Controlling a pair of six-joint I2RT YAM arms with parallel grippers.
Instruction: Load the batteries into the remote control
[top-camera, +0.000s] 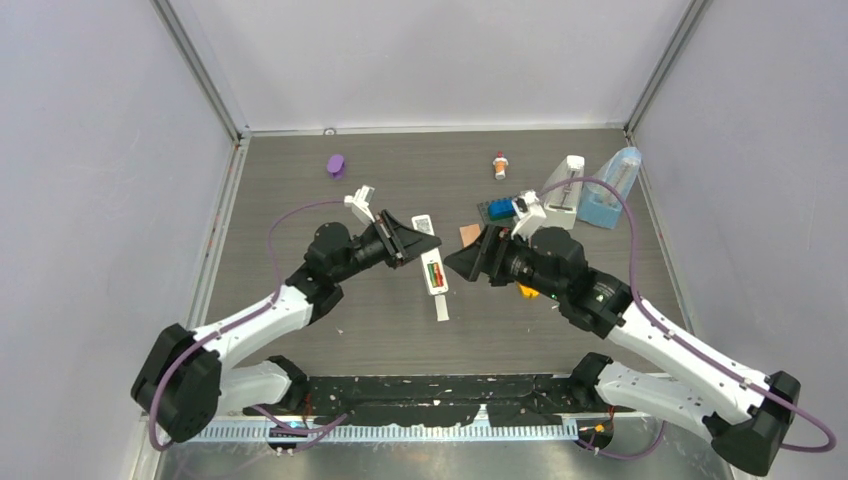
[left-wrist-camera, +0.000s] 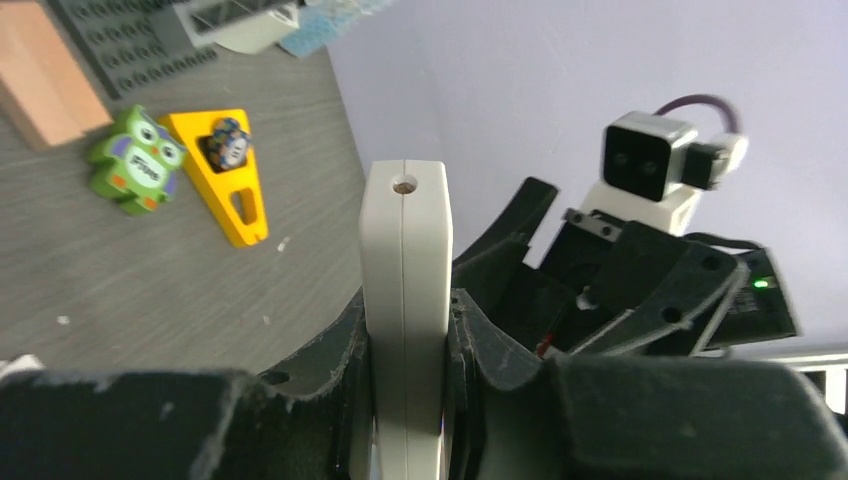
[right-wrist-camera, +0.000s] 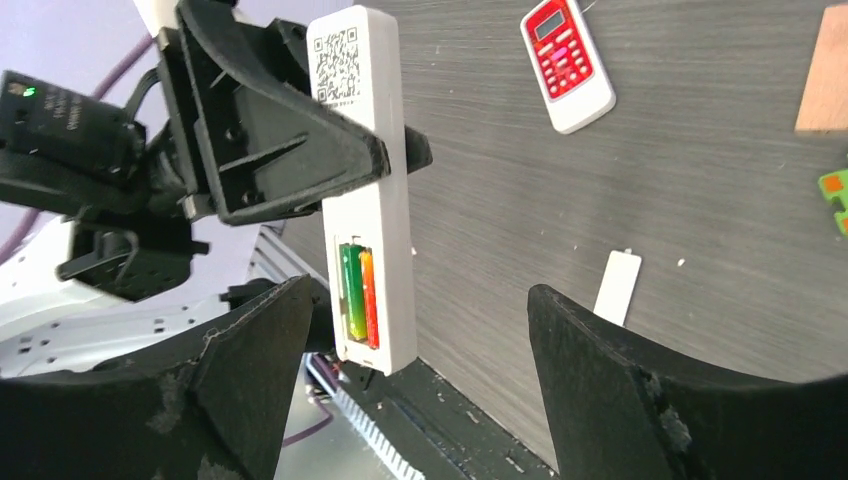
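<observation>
Batteries (right-wrist-camera: 350, 295) in the remote (right-wrist-camera: 372, 170) show from right wrist, not left

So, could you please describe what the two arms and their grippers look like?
The left arm and right arm have white links between bulky black joints. A purple cable loops along each. The left gripper and right gripper are matte black, with wedge-shaped fingers scuffed at the edges. A white boxy camera sits on each wrist, and a small green light glows nearby.
</observation>
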